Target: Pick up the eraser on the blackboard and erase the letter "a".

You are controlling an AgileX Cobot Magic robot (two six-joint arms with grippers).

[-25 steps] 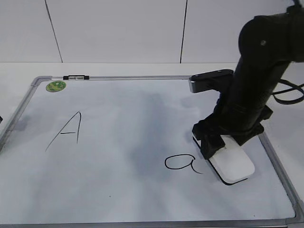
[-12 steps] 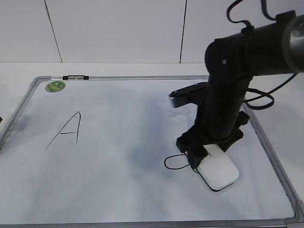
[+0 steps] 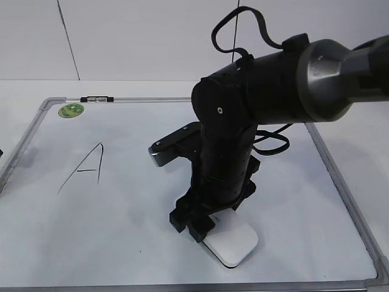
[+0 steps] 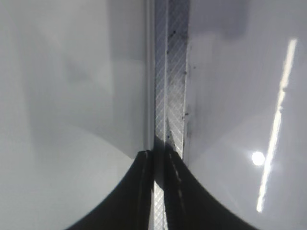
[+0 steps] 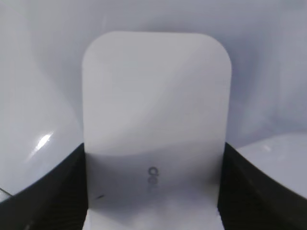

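Observation:
The white eraser [image 3: 233, 243] lies flat on the blackboard [image 3: 134, 131] near its front edge. My right gripper [image 3: 197, 224] is shut on the eraser's rear end. In the right wrist view the eraser [image 5: 156, 105] fills the middle, with small grey lettering on top, and the right gripper [image 5: 154, 163] clamps both its sides. The lowercase "a" does not show; the black arm covers the spot where it was. The left gripper [image 4: 160, 191] hangs over the board's grey frame [image 4: 171, 72] with its fingers close together and nothing between them.
A tall capital "A" [image 3: 86, 167] is drawn on the board's left half. A round green sticker [image 3: 72, 111] sits at the back left corner. The board's frame [image 3: 340, 182] runs along the right. The right arm's bulk stands over the board's middle.
The right arm has slid the eraser left and toward the front edge, across the spot where the lowercase "a" stood. The "a" no longer shows. The left side is unchanged.

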